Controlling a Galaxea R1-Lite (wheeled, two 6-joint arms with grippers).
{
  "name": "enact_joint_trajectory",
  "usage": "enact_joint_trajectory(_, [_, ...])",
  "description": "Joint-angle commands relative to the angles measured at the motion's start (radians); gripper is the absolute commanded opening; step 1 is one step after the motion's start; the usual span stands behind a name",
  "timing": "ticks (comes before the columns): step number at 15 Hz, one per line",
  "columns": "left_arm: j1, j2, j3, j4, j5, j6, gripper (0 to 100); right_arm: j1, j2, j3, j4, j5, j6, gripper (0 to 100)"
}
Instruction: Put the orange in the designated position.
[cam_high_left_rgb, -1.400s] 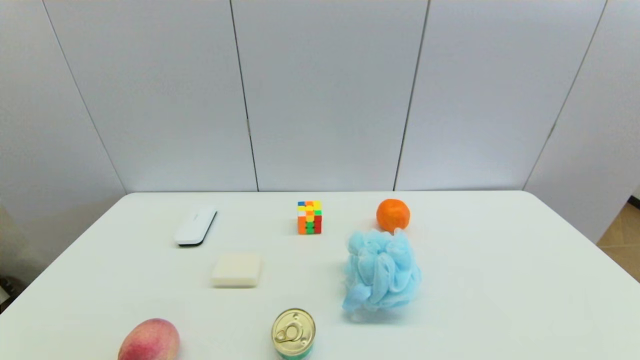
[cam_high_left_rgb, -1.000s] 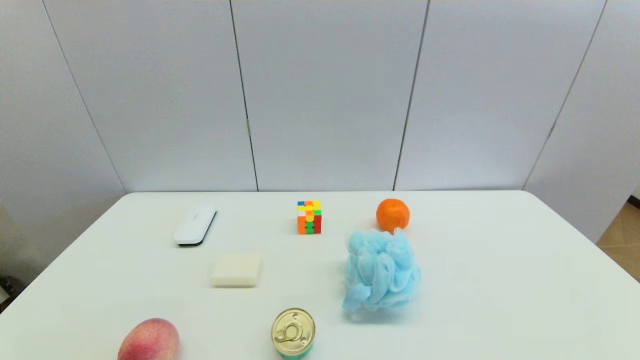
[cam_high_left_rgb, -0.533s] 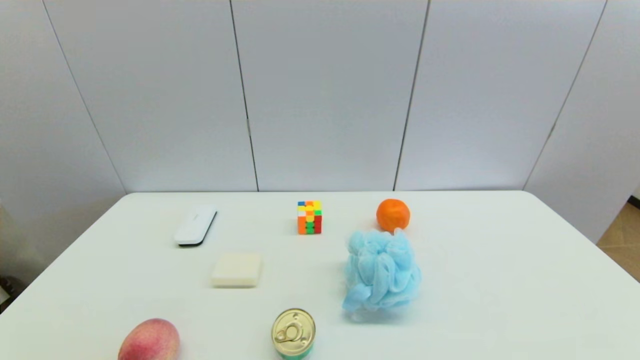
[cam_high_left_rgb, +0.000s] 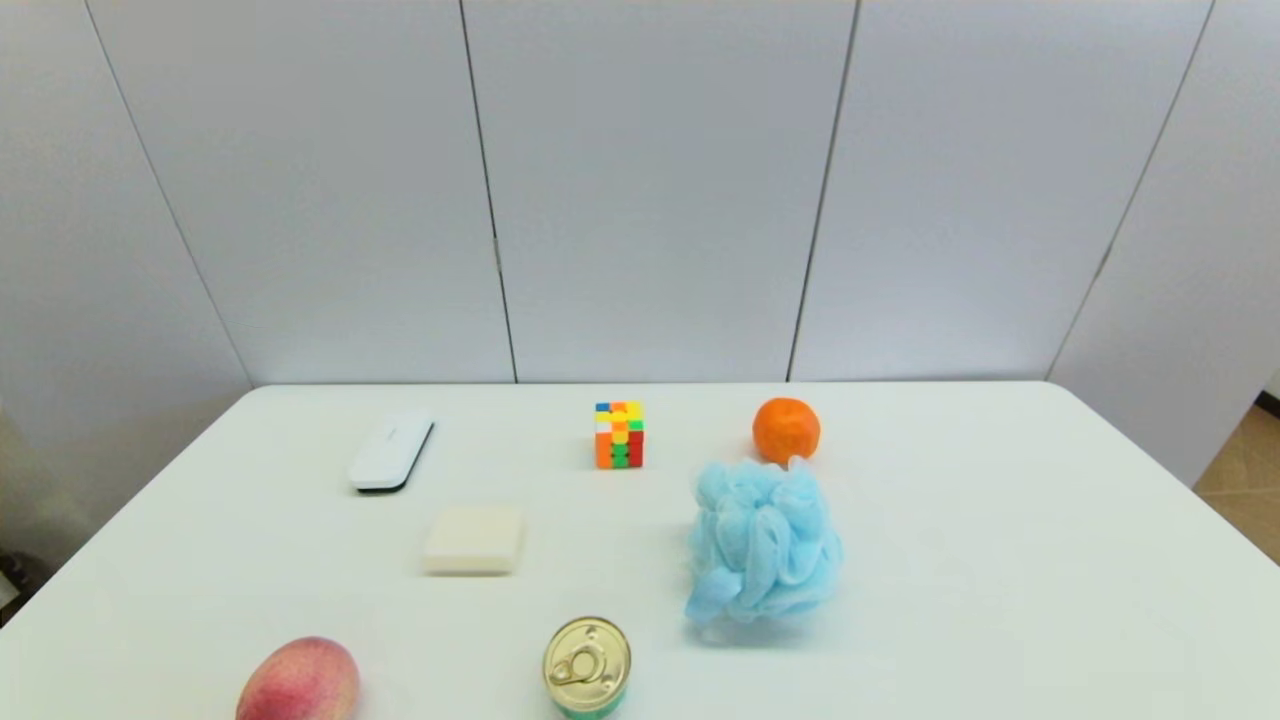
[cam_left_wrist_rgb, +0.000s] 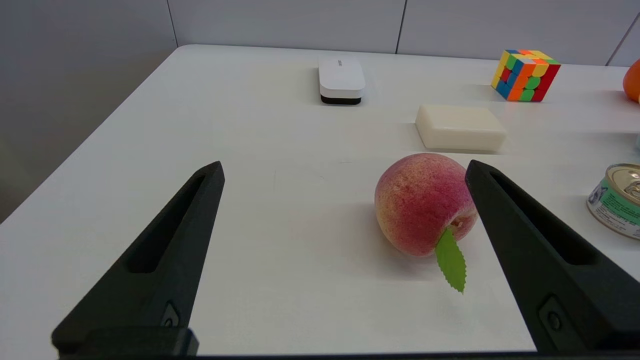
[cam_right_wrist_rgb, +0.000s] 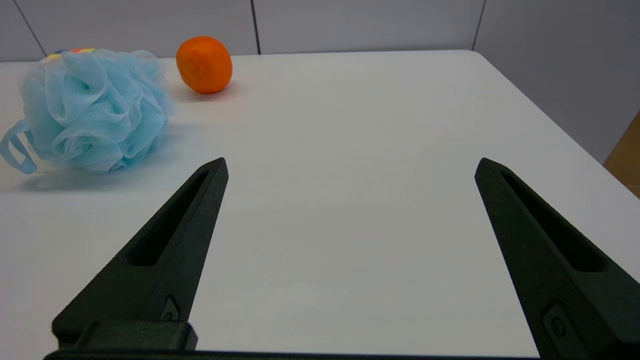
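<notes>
The orange lies far ahead of the right gripper, the nearer arm, both grippers' fingers spread wide and empty.

The orange is sitting on the white table, toward the far edge and a little right of the middle, at about 1 o'clock from the table's centre. It is small, round and slightly flattened, bright orange, with dimpled skin. It is resting free, and nothing is holding it. In the right wrist view the orange is throwing a soft shadow on the table.
</notes>
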Motion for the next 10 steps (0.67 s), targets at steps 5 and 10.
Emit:
enact_joint_trajectory(5, [0.001, 0.001, 0.000, 0.000, 0.001, -0.001, 100, 0.000, 0.000, 0.001, 0.000, 0.000, 0.000, 100])
enact_joint_trajectory(10, [0.000, 0.037, -0.032, 0.003, -0.005, 0.066, 100, 0.000, 0.000, 0.001, 0.000, 0.001, 0.000, 100])
